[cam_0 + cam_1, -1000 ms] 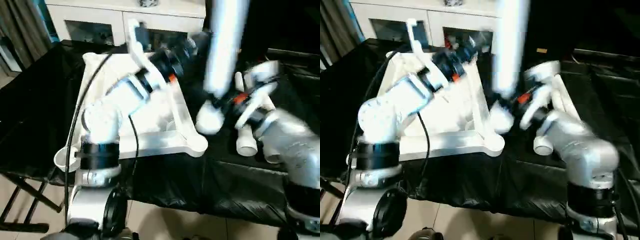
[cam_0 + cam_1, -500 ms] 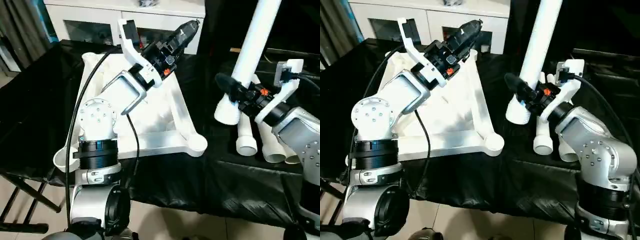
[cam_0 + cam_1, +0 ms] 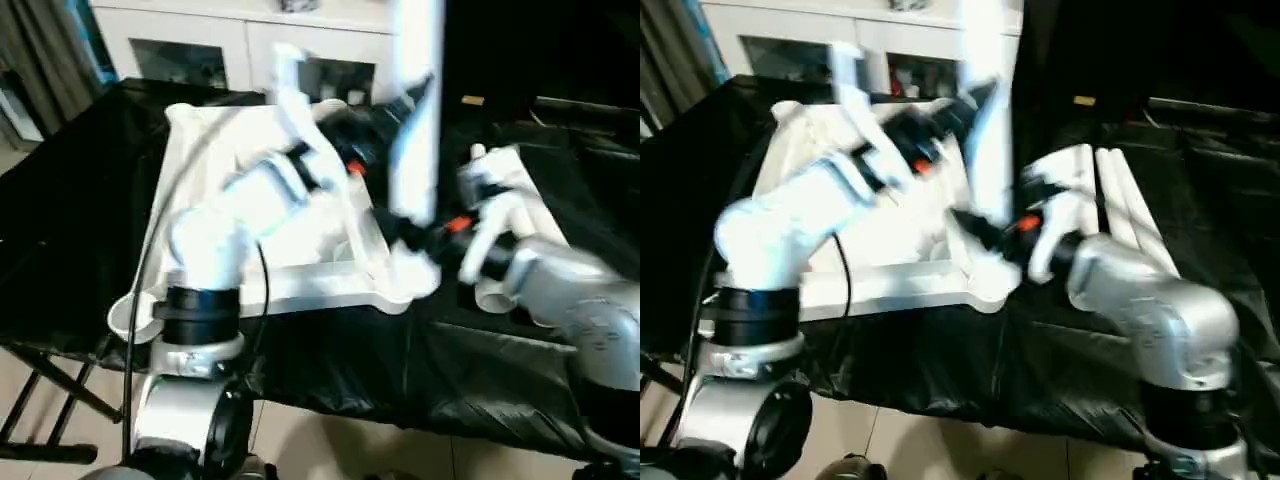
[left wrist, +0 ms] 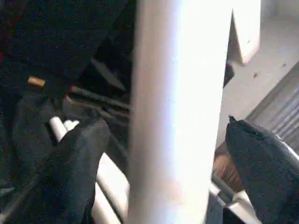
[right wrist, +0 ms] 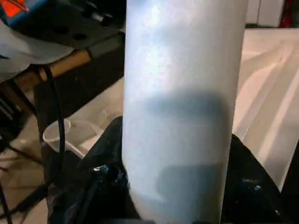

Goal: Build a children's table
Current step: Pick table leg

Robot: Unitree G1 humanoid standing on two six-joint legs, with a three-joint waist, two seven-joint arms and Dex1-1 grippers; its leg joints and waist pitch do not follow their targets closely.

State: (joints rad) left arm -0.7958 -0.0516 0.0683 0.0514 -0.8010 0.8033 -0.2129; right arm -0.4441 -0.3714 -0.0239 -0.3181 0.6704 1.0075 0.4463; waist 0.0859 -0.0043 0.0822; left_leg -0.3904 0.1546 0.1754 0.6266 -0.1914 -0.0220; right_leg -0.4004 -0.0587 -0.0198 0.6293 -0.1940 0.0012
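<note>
Right pincer [image 3: 415, 238] clamped on an upright white table leg [image 3: 414, 120], at 3 o'clock of the upturned tabletop [image 3: 300, 285]; left pincer [image 4: 168, 154] wide open around it.

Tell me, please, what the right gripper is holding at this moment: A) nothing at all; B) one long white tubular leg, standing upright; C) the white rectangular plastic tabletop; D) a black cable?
B: the right gripper is clamped on the lower part of the long white tubular leg, which rises upright by the near corner of the white rectangular plastic tabletop.
</note>
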